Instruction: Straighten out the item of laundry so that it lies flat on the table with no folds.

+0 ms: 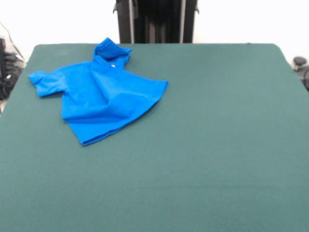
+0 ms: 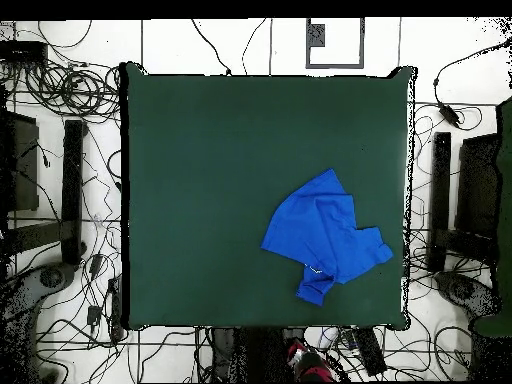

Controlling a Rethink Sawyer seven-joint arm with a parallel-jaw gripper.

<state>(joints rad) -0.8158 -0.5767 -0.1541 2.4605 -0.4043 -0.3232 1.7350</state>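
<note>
blue t-shirt (image 1: 99, 99) rumpled, one sleeve folded, on green table (image 1: 203, 145)

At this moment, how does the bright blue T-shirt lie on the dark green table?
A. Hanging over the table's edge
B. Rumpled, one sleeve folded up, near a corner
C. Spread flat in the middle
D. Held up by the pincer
B: the small bright blue T-shirt lies creased near a corner of the dark green felt table, one sleeve bunched; no pincer touches it.
</note>
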